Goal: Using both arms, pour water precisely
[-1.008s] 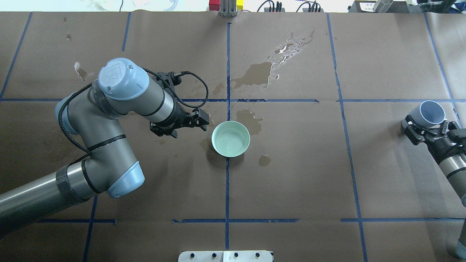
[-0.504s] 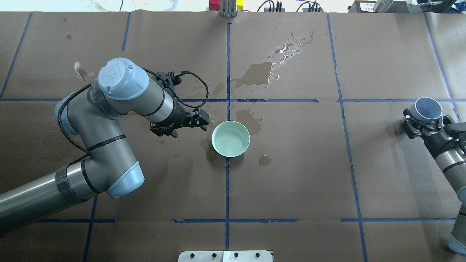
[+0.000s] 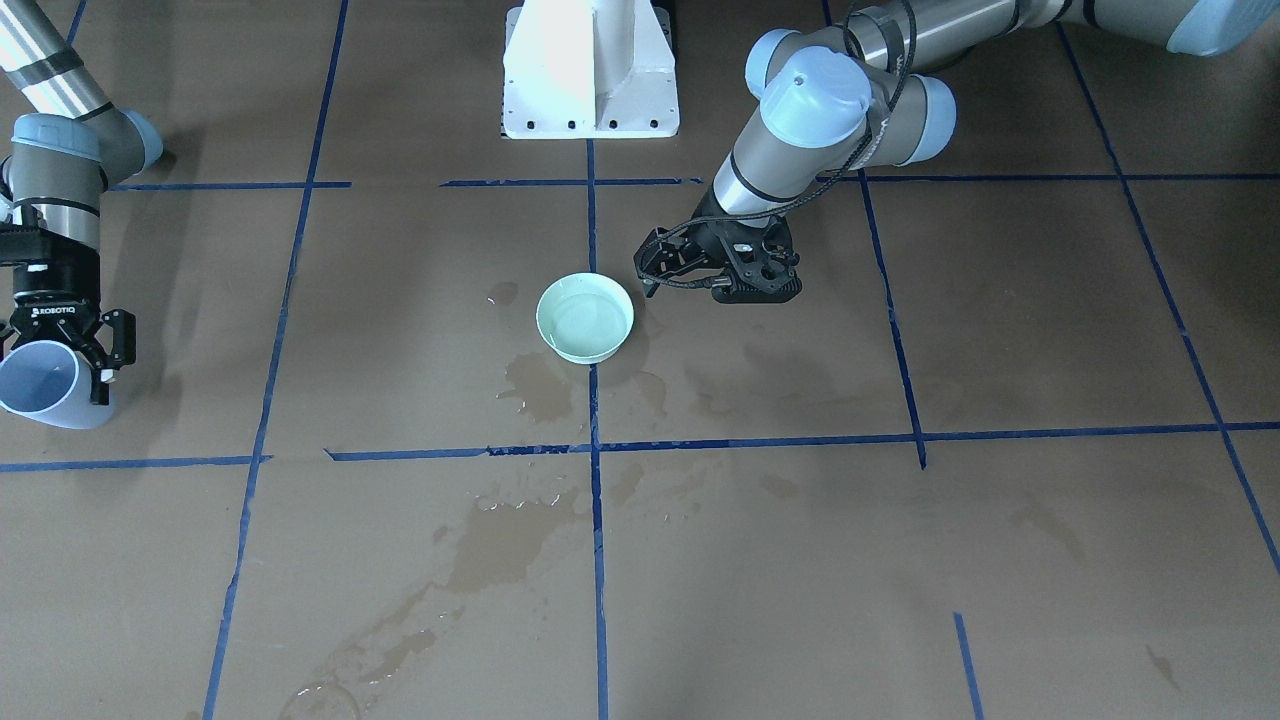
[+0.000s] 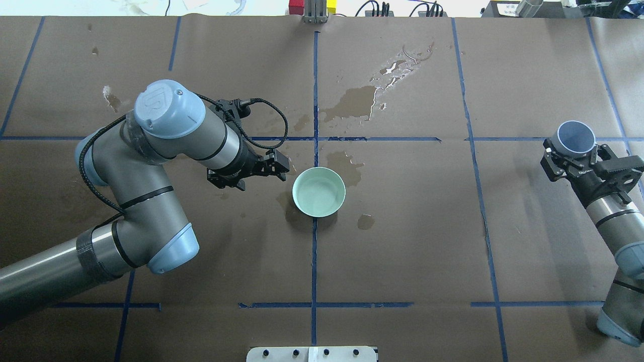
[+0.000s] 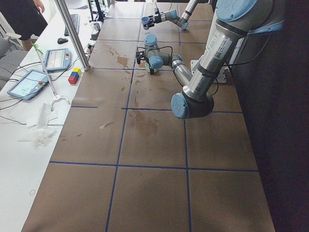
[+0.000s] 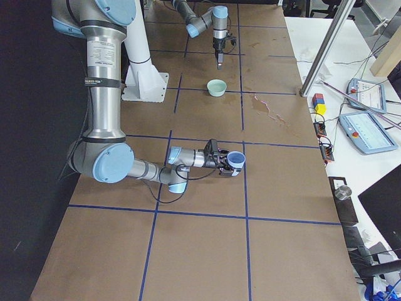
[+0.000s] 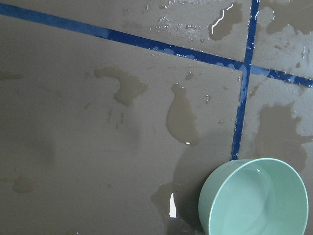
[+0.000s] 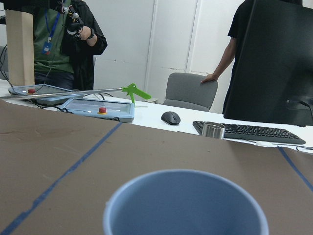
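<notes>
A pale green bowl (image 4: 319,192) stands upright at the table's middle, and seems to hold a little water. It also shows in the front view (image 3: 585,318) and the left wrist view (image 7: 254,196). My left gripper (image 4: 282,165) hangs low just left of the bowl, a small gap away. Its fingers are open with nothing in them. My right gripper (image 4: 575,152) at the far right is shut on a light blue cup (image 4: 576,137). The cup is held off the table and about upright, mouth up. The cup also shows in the front view (image 3: 40,385) and the right wrist view (image 8: 186,205).
Wet puddles lie on the brown paper beyond the bowl (image 4: 354,103) and around it (image 4: 366,221). Blue tape lines (image 4: 314,261) grid the table. The white pedestal base (image 3: 590,70) is at my side. A desk with tablets, a keyboard (image 8: 244,131) and people stand beyond the table's far edge.
My right arm has carried the cup inward and toward the far side of the table. The left arm and the bowl have not moved.
</notes>
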{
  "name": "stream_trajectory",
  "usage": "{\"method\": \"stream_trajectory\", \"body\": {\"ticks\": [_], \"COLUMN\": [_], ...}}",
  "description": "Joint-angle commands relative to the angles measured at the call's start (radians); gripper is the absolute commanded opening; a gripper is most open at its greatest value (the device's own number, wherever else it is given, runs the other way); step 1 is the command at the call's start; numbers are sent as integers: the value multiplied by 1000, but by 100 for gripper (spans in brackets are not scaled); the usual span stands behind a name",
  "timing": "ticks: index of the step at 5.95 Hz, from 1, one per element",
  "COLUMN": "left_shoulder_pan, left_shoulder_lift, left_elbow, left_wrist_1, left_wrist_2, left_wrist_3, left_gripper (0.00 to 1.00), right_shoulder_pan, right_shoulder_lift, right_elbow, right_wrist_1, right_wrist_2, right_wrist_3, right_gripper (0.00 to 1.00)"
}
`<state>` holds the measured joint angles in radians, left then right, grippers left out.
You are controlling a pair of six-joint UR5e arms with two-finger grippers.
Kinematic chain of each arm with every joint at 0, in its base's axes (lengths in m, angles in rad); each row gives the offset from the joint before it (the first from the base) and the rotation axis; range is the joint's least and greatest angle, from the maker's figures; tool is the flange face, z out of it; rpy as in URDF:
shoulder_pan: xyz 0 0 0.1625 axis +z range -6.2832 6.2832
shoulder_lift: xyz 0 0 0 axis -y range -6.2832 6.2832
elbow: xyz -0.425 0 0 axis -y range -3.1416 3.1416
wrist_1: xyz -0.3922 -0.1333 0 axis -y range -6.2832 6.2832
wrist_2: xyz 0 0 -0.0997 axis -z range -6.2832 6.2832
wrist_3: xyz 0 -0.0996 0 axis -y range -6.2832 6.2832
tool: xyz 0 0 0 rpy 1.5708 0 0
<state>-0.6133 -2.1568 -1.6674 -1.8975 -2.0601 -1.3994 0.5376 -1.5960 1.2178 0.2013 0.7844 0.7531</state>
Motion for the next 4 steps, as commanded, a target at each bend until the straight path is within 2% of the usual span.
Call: {"method": "stream_trajectory", "body": {"ticks": [1, 2, 3, 4], "left_shoulder_pan": [-8, -8, -11, -19], "left_shoulder_lift": [0, 0, 2, 3], "left_elbow": [-6, -9, -11, -11], "left_wrist_1": [0, 0, 0, 0], "left_wrist_2": [-2, -2, -2, -2], "left_wrist_3": [2, 0, 0, 2], "left_gripper": [99, 99, 99, 99], "right_shoulder_pan": [-1, 1, -19, -68], "right_shoulder_lift": [24, 27, 36, 104], "right_elbow": [162, 295, 404, 411], "right_wrist_1": [-139, -307, -453, -509], "right_wrist_2": [51, 118, 121, 115], "right_wrist_3": [-23, -24, -26, -26], "right_gripper": [24, 25, 24, 21]}}
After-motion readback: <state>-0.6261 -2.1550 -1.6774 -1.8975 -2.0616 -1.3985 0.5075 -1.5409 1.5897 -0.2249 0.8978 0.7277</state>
